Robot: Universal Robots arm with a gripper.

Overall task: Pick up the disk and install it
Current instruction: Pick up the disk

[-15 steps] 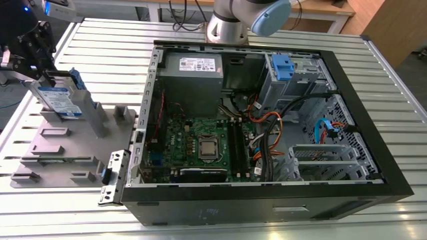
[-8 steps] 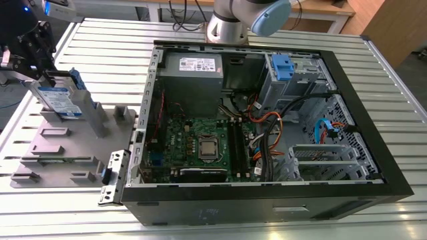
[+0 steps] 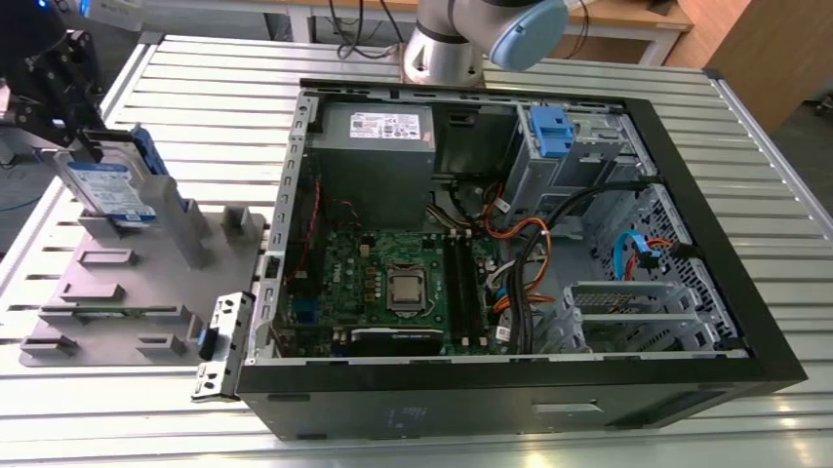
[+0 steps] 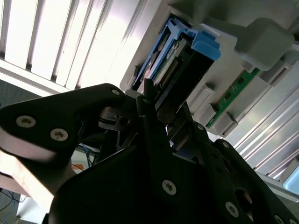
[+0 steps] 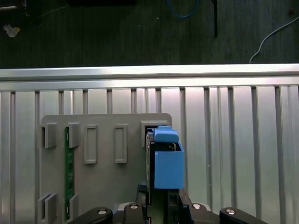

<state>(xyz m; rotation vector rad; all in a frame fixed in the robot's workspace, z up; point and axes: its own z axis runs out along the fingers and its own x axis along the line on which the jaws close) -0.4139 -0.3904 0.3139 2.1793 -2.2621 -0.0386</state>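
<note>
I am seeing the disk (image 3: 107, 185) standing upright on its narrow end in a slot of the grey fixture plate (image 3: 117, 292), at the exterior view's left, well apart from the open computer case (image 3: 729, 370). Its white-and-blue label is facing the exterior camera, and a blue rail is running along its side. In the first wrist view I am looking down on the disk (image 5: 167, 163) edge-on, with the blue rail uppermost. In the second wrist view its connector end (image 4: 175, 65) is showing between the blue rails.

The gripper (image 3: 81, 146) is sitting directly over the disk's upper end. In both wrist views the gripper (image 4: 166, 100) (image 5: 161, 193) is straddling that end, with the black tool body close on either side of it. Whether it is clamped on the disk or merely close, I cannot tell.

A green memory stick (image 5: 69, 172) is lying in another slot of the fixture plate, well apart from the disk. The plate is resting on a slatted metal table (image 3: 195, 78). Inside the case, a grey power supply (image 3: 377, 127) is sitting beside a blue latch (image 3: 549, 132) on the drive cage, with the green motherboard (image 3: 390, 283) near them. The robot arm (image 3: 450, 44) is rising behind the case.
</note>
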